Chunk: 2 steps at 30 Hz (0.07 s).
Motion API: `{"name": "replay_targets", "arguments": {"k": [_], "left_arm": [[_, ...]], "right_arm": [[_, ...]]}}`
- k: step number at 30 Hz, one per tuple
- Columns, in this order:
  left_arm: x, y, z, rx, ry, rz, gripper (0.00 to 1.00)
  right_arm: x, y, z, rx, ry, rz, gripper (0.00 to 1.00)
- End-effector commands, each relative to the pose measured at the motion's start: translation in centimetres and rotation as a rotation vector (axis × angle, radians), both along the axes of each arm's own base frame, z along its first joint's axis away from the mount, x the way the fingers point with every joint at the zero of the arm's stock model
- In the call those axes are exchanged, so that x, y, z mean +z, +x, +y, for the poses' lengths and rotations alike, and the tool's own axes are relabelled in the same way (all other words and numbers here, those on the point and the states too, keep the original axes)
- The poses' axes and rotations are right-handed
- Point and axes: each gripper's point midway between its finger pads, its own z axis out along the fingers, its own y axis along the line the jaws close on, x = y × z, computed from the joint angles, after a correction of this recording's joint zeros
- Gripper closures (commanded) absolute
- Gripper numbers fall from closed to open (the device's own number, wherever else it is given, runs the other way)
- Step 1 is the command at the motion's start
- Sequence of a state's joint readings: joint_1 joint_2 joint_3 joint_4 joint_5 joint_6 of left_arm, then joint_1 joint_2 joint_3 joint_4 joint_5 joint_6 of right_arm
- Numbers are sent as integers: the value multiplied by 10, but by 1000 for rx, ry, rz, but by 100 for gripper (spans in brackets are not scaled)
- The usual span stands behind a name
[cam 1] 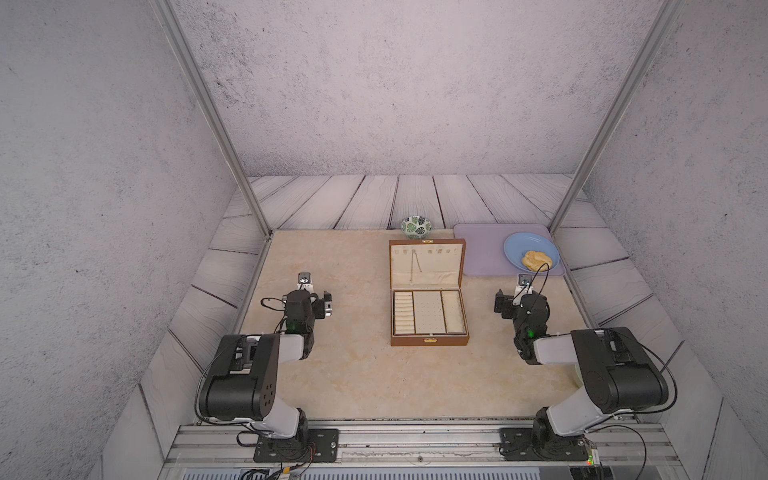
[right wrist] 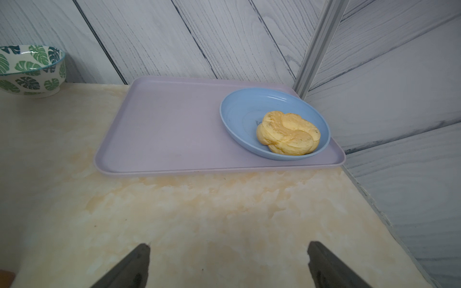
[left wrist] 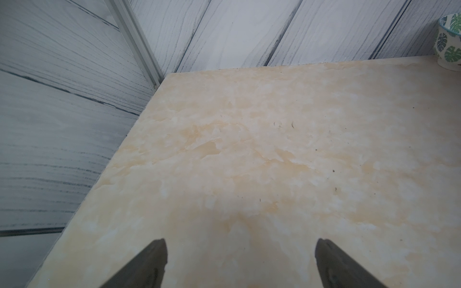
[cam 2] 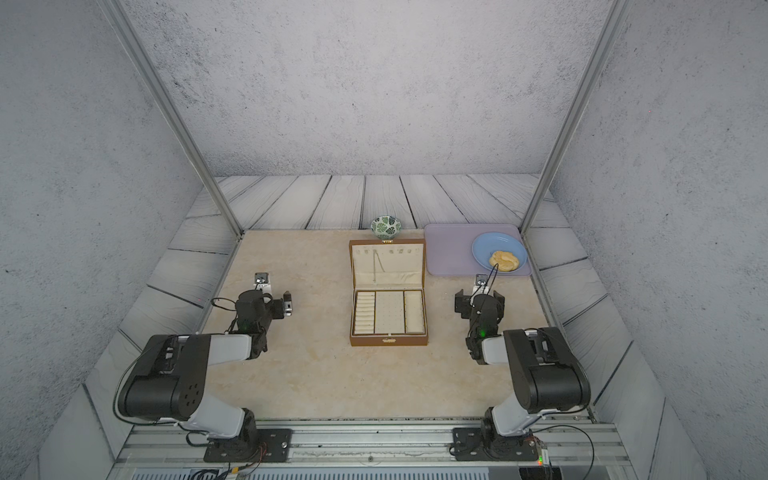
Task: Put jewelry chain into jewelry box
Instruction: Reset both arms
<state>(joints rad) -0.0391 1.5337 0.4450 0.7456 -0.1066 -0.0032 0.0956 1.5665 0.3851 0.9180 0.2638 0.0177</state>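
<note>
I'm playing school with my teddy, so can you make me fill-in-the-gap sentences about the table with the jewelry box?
1. The jewelry box lies with its lid ____.
2. The jewelry chain rests on the cream lining of the box's ____.
3. The bun sits on a ____ plate.
4. The bowl is painted with green ____.

Missing words: open; lid; blue; leaves.

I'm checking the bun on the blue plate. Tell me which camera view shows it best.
The right wrist view: the bun is close, large and unobstructed. Both top views show it small and distant. The left wrist view misses it.
</note>
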Motion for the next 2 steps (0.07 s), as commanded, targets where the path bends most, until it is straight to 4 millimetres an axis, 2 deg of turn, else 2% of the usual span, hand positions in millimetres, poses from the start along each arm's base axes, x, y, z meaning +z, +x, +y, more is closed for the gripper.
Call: {"name": "replay_targets", "arguments": {"k": [1, 2], "left_arm": [[11, 6, 3, 2, -4, -33, 2], [11, 5, 3, 4, -3, -34, 2]], "right_arm": [[2, 3, -3, -18, 1, -13, 1], [2, 3, -3, -18, 1, -12, 1]]}}
